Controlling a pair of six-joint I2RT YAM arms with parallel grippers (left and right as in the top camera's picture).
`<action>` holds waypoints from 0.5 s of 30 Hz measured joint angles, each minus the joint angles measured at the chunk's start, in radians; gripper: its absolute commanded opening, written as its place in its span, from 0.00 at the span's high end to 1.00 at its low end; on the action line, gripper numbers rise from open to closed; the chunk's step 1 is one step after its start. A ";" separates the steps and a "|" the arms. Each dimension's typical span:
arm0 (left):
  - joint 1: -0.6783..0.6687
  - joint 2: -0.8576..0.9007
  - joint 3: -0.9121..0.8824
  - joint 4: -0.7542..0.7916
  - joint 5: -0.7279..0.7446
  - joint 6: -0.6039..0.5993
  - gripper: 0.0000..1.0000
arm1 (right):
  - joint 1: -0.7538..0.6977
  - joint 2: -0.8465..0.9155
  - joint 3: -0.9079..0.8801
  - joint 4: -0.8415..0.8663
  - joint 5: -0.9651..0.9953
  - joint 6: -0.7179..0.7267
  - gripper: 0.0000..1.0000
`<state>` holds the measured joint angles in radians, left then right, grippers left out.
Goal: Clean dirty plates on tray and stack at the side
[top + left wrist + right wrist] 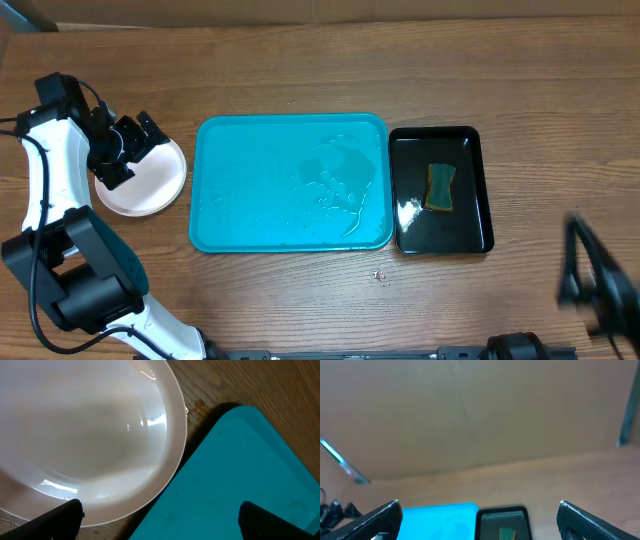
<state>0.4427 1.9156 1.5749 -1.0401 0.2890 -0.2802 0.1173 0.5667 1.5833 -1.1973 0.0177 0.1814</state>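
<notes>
The turquoise tray lies mid-table, holding only water streaks. A white plate sits on the table just left of it; I see no smear on it, and any plates under it are hidden. No yellow-green plate shows. My left gripper hovers over the plate's left part, open and empty. In the left wrist view the plate and the tray corner lie below the open fingers. My right gripper is blurred at the lower right, open and empty, and the right wrist view shows the tray far off.
A glossy black tray stands right of the turquoise one with a green-yellow sponge in it; the tray and the sponge also show in the right wrist view. Water drops lie on the wood near the plate. A cardboard wall stands behind.
</notes>
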 measured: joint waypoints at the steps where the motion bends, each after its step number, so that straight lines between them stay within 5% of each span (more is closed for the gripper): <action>1: 0.000 0.000 0.000 0.001 0.000 0.000 0.00 | 0.001 -0.041 0.000 0.002 0.004 -0.006 0.00; 8: 0.000 0.000 0.000 0.000 0.000 0.000 0.00 | 0.002 -0.371 -0.132 0.118 0.018 -0.060 0.00; 15: 0.000 0.000 0.000 0.000 0.000 0.000 0.01 | 0.001 -0.528 -0.500 0.513 0.023 -0.114 0.00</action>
<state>0.4427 1.9156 1.5749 -1.0397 0.2890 -0.2802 0.1184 0.0383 1.0832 -0.6838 0.0406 0.0669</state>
